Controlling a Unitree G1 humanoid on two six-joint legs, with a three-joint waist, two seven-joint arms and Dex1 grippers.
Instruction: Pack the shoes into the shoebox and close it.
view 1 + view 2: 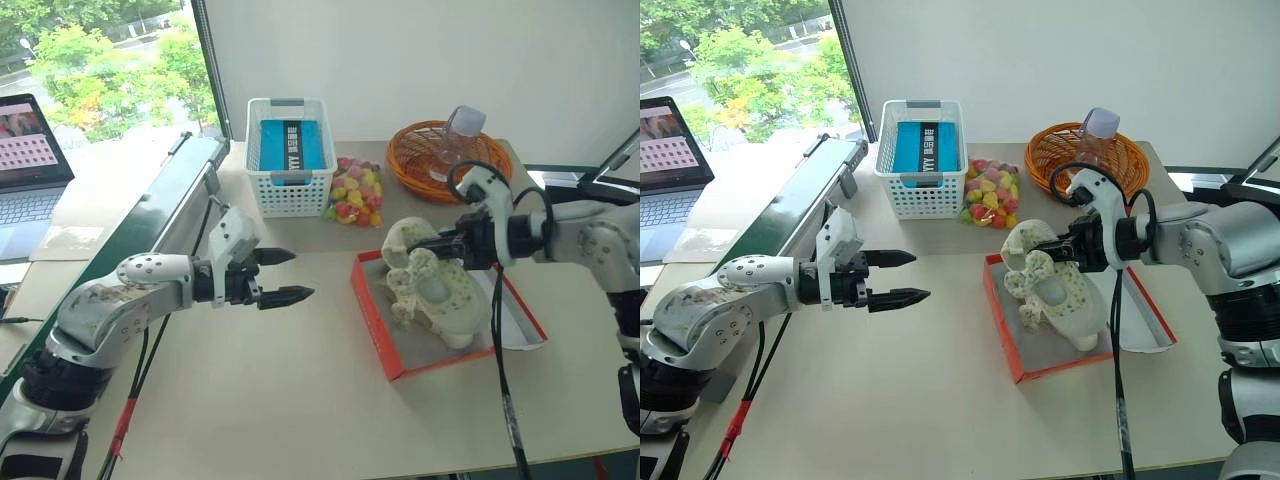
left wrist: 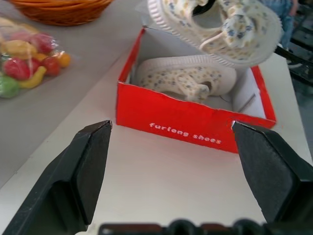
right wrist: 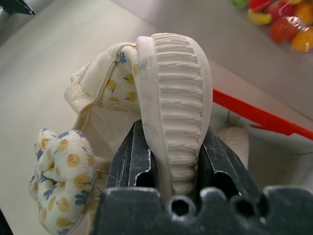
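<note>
The red shoebox [image 1: 378,322] lies open on the table's right half, its lid [image 1: 520,322] folded out to the right. One cream shoe [image 2: 186,78] with a small flower print lies inside on the grey-white floor. My right gripper [image 3: 173,152] is shut on the ribbed sole of the other shoe [image 1: 405,238], which hangs tilted just above the box. My left gripper [image 1: 298,274] is open and holds nothing. It hovers over bare table to the left of the box and points at its red side wall [image 2: 186,125].
At the back stand a white lattice basket [image 1: 290,155] with a blue packet, a bag of coloured fruit [image 1: 355,192] and an orange wicker bowl [image 1: 440,155] with a clear bottle. A dark green ramp [image 1: 170,215] and a laptop [image 1: 30,150] are at the left.
</note>
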